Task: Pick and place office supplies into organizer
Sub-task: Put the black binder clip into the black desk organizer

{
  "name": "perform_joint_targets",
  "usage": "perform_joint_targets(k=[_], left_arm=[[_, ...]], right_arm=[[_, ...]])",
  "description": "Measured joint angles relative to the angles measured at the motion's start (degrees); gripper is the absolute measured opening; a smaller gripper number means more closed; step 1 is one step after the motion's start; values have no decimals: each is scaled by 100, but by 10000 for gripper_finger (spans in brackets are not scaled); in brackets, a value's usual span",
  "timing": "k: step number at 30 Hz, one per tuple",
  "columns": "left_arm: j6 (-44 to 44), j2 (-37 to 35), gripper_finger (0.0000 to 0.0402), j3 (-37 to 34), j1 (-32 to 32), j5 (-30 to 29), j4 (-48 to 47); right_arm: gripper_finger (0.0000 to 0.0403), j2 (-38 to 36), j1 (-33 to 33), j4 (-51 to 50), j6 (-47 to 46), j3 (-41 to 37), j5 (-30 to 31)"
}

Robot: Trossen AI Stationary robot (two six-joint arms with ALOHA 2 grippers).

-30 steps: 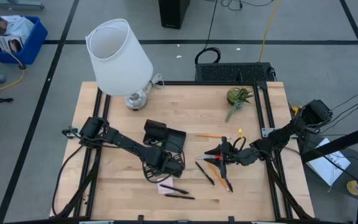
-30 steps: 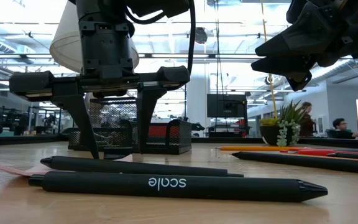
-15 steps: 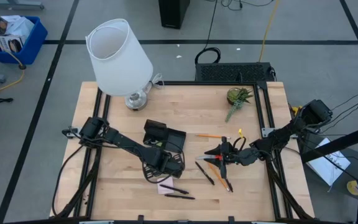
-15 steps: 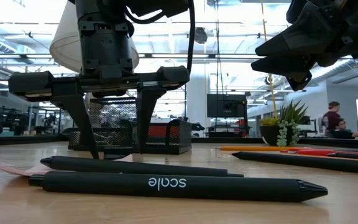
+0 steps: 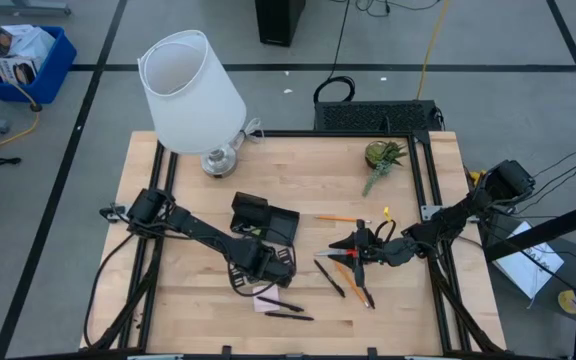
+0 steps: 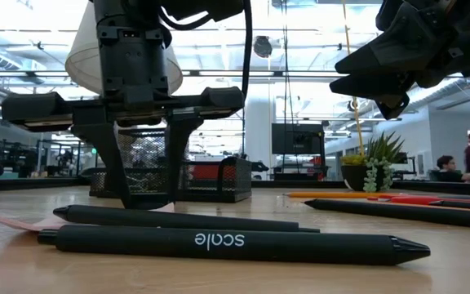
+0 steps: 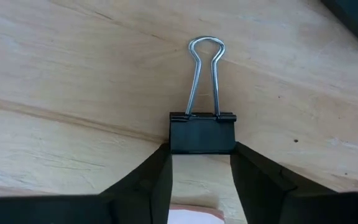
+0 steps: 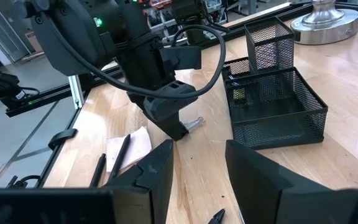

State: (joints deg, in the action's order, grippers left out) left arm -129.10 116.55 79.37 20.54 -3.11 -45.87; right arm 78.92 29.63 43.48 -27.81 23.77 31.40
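Observation:
A small black clip (image 7: 202,132) with silver wire handles lies flat on the wooden table, near the black mesh organizer (image 5: 268,222). My left gripper (image 5: 265,272) points down over it and has closed onto it. My right gripper (image 5: 360,244) is open and empty, hovering over the red-handled scissors (image 5: 348,256). Black pens (image 5: 286,310) lie across a pink sticky-note pad (image 5: 265,299) near the front edge. Another pen (image 5: 328,278) and orange pencils (image 5: 364,291) lie by the scissors. A tiny yellow piece (image 5: 385,212) lies farther back. My left gripper pinches the clip's black body (image 7: 202,140) between its two fingers, one fingertip (image 7: 161,163) at each short end. The fingers come from above, pointing down. The clip lies flat on the table, its wire handles (image 7: 206,74) sticking out past the fingers.
A white lamp (image 5: 190,90) stands at the far left of the table, and a green plant sprig (image 5: 381,160) lies at the far right. An orange pencil (image 5: 338,218) lies right of the organizer. Bare wood shows at the table's middle.
My left gripper's fingers have drawn together over the last half second and now meet the clip's ends. The clip has stayed flat on the table. My right gripper has kept still.

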Motion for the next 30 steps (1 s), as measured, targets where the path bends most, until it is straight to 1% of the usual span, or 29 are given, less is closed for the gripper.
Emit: perform_joint_targets(k=[5, 8, 11, 14, 19, 22, 25, 30], left_arm=[[-336, -26, 160, -4, 151, -94, -70], [-611, -82, 164, -18, 281, -33, -250], [-848, -130, 158, -26, 416, 4, -391], [-943, -270, 149, -20, 509, -129, -543], [-702, -552, 152, -15, 612, -638, -843], [-531, -705, 162, -15, 671, -1129, -1217], [-275, -890, 164, -13, 671, -1579, -1606], [272, -1103, 154, -10, 498, -1915, -2124]], right_arm=[[139, 0, 0, 0, 0, 0, 2], [139, 0, 0, 0, -1, 0, 1], [139, 0, 0, -2, 0, 0, 0], [139, 0, 0, 0, 0, 0, 0], [139, 0, 0, 5, 0, 0, 0], [139, 0, 0, 59, 0, 0, 0], [139, 0, 0, 114, 0, 0, 2], [139, 0, 0, 101, -1, 0, 1]])
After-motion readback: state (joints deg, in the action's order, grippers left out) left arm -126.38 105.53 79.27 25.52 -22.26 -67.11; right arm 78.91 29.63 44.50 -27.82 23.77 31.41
